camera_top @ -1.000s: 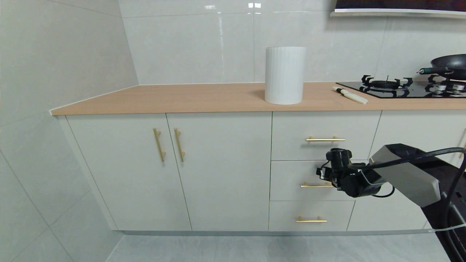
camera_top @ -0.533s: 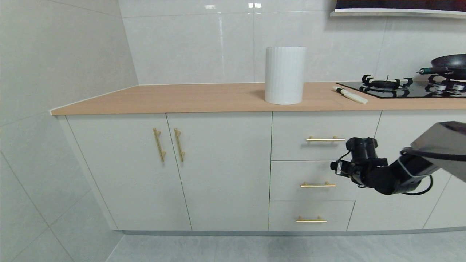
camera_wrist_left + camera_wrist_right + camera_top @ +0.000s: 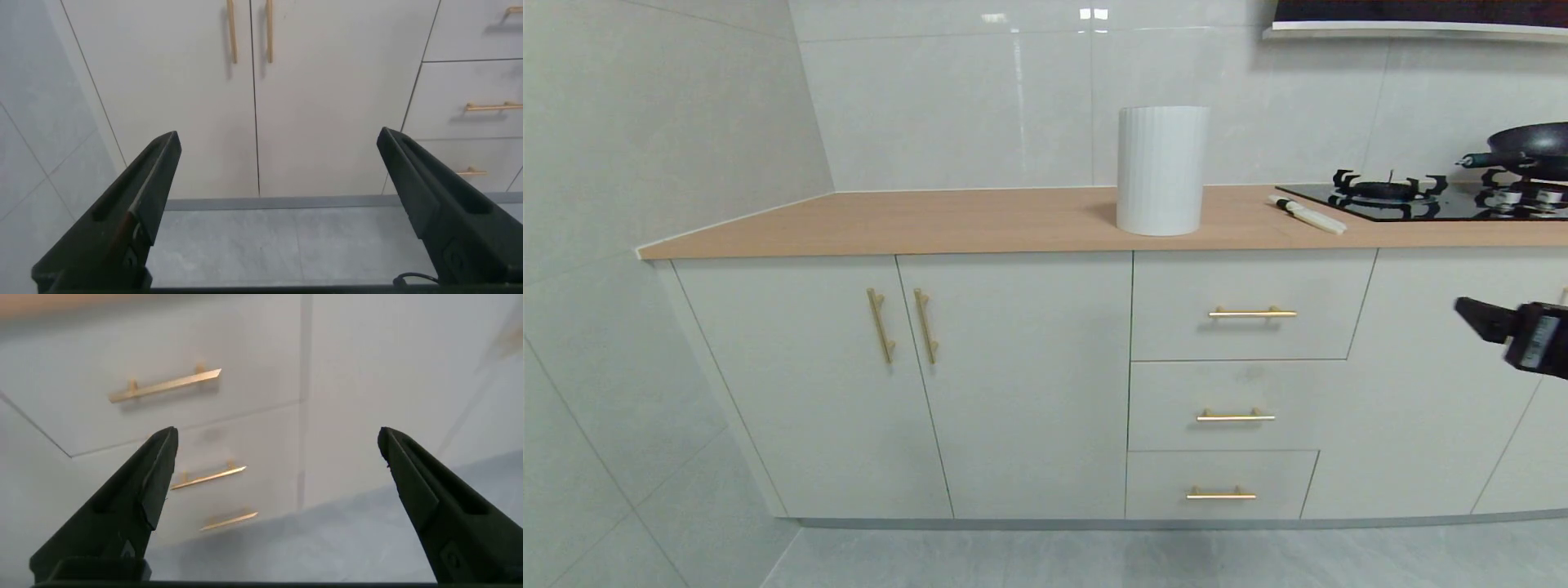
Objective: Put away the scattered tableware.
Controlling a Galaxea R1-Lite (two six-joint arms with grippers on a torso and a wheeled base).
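Head view: a pale utensil [image 3: 1307,213] lies flat on the wooden counter [image 3: 931,220], between the tall white ribbed container [image 3: 1161,169] and the stove [image 3: 1413,202], just beside the stove's edge and apart from the container. A dark pan [image 3: 1531,140] sits on a burner. Right gripper [image 3: 274,498] hangs right of the drawers [image 3: 245,355], below counter level, fingers spread wide, holding nothing. Left gripper [image 3: 278,204] faces the cupboard doors [image 3: 327,98] low near the floor, likewise spread and empty

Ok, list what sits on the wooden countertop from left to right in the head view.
Tall white ribbed cylindrical container → pale cream utensil lying flat → black burner grate → dark frying pan at the right edge.
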